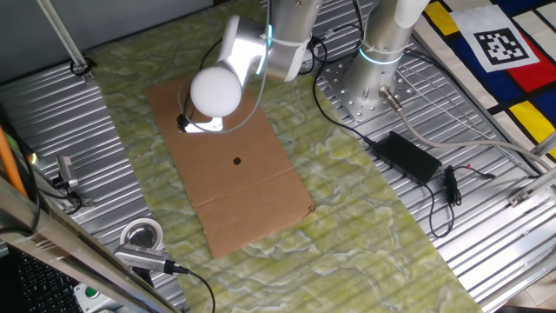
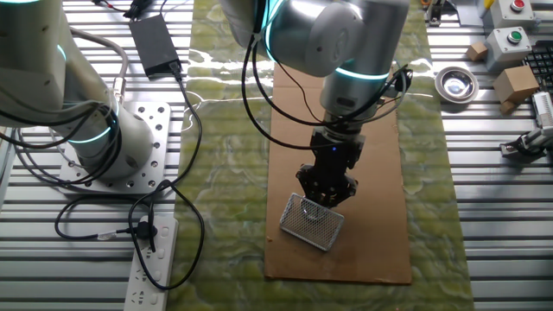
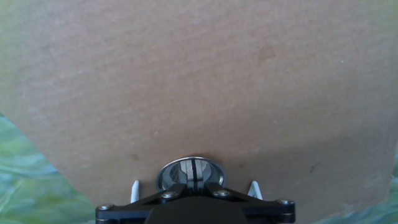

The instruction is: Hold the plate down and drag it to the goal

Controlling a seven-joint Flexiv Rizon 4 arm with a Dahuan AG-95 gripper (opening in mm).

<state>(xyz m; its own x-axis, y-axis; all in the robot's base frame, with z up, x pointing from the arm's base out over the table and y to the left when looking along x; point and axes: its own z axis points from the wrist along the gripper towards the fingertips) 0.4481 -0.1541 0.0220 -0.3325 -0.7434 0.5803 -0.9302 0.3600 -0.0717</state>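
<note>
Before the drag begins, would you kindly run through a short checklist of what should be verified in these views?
1. Tool over the plate: ok, fingertips sit at its centre in the hand view.
2. Tool shut: ok, the fingers meet.
3. Pressing firmly on the plate: cannot tell.
4. Plate on the cardboard sheet: ok.
5. Black dot on the cardboard, apart from the tool: ok, though whether it marks the goal, cannot tell.
6. Cardboard ahead in the hand view bare: ok.
</note>
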